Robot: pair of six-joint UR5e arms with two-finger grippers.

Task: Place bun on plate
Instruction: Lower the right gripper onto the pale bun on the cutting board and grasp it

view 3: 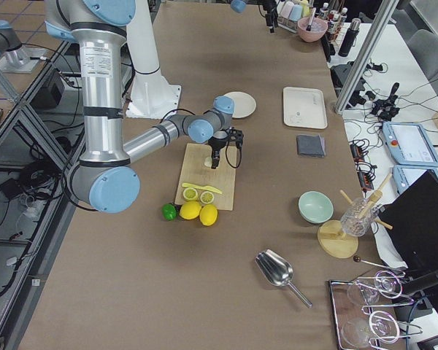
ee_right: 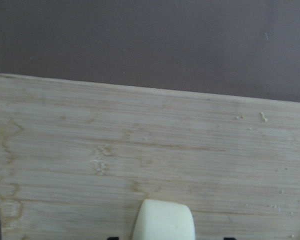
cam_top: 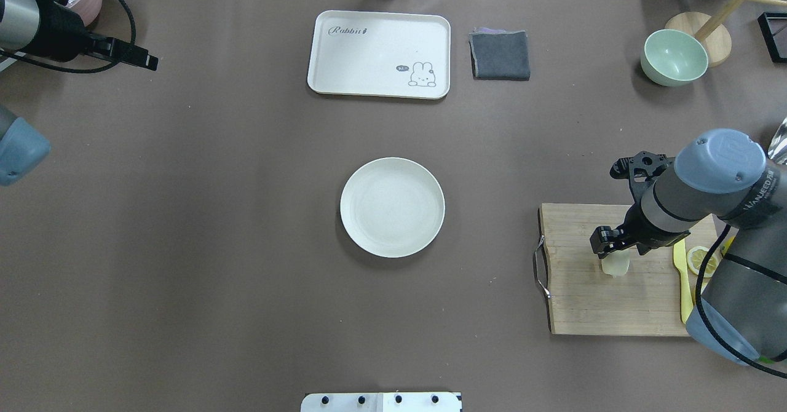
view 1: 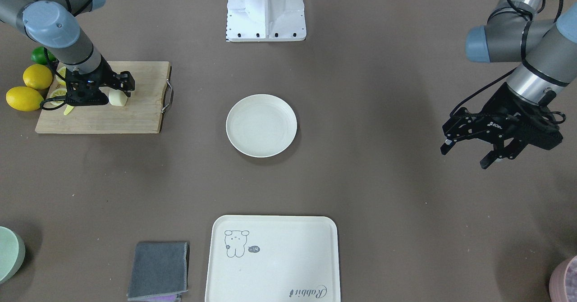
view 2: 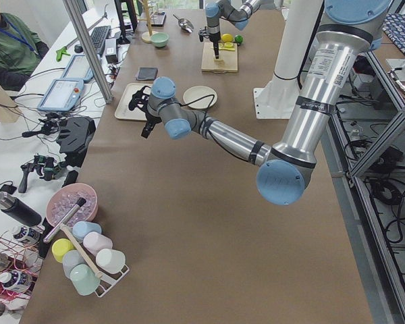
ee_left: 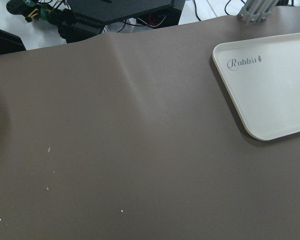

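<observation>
Close to the robot, on its right side, a board (view 1: pixel 112 117) lies on the brown table (view 1: pixel 360 180), and the bun (view 1: pixel 118 98) sits on it, toward its middle. The right gripper (view 1: pixel 118 89) points down over the bun with its jaws spread to either side. The wrist view shows a gap between the bun and each fingertip, so nothing is grasped. A yellow knife (cam_top: pixel 679 277) and a lemon slice (cam_top: pixel 701 259) lie on the board's outer end. Two lemons (view 1: pixel 37 76) and a lime (view 1: pixel 40 55) rest on the table just beside that end.

Farther out, at the table's middle, sits the plate (view 1: pixel 261 125), well apart from the board and the bun. Off on the robot's left, the left gripper (view 1: pixel 465 157) hangs above the table, jaws released and holding nothing.

Beyond the plate, along the far edge, a tray (view 1: pixel 288 257) with a small animal drawing lies flat. A folded grey cloth (view 1: pixel 158 270) lies near it toward the robot's right, and a green bowl (cam_top: pixel 673 58) stands past the cloth.
</observation>
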